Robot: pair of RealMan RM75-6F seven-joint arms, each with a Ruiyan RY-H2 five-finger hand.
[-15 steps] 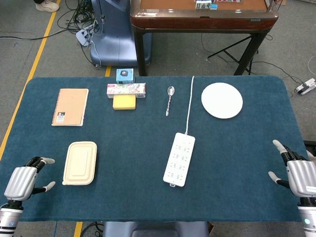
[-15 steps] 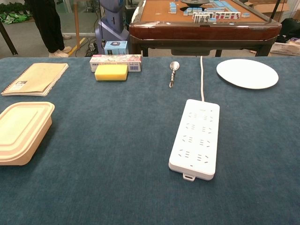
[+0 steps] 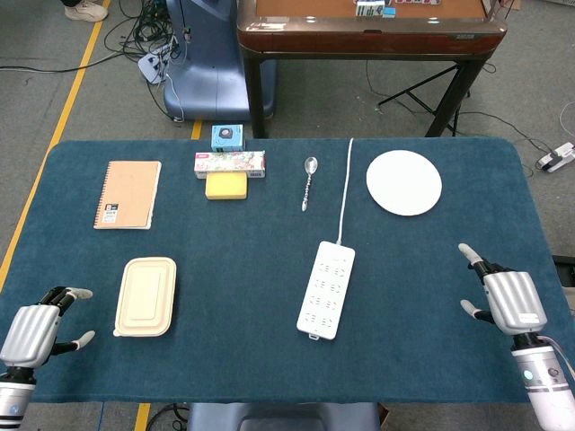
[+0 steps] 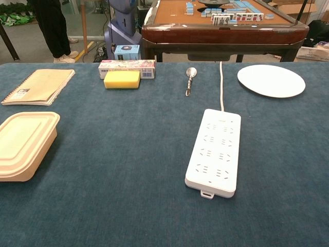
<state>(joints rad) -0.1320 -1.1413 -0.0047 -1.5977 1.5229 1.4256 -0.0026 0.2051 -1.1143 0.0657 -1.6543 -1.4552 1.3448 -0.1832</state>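
My left hand (image 3: 34, 328) hovers at the near left corner of the blue table (image 3: 243, 269), fingers apart and holding nothing; the closed beige lunch box (image 3: 145, 295) lies just to its right. Over the near right part of the table, my right hand (image 3: 505, 301) is open and empty, with the white plate (image 3: 404, 182) farther back and the white power strip (image 3: 327, 288) to its left. Neither hand shows in the chest view, where the lunch box (image 4: 23, 144) and power strip (image 4: 216, 151) lie in front.
Along the far side lie a tan spiral notebook (image 3: 128, 194), a yellow sponge (image 3: 226, 186), a flowered box (image 3: 230, 163), a small blue box (image 3: 227, 136) and a spoon (image 3: 308, 180). The strip's cord (image 3: 345, 189) runs to the far edge. A wooden table (image 3: 368, 22) stands behind.
My right hand has moved left and a little forward, in over the table. My left hand has slipped slightly back toward the near edge.
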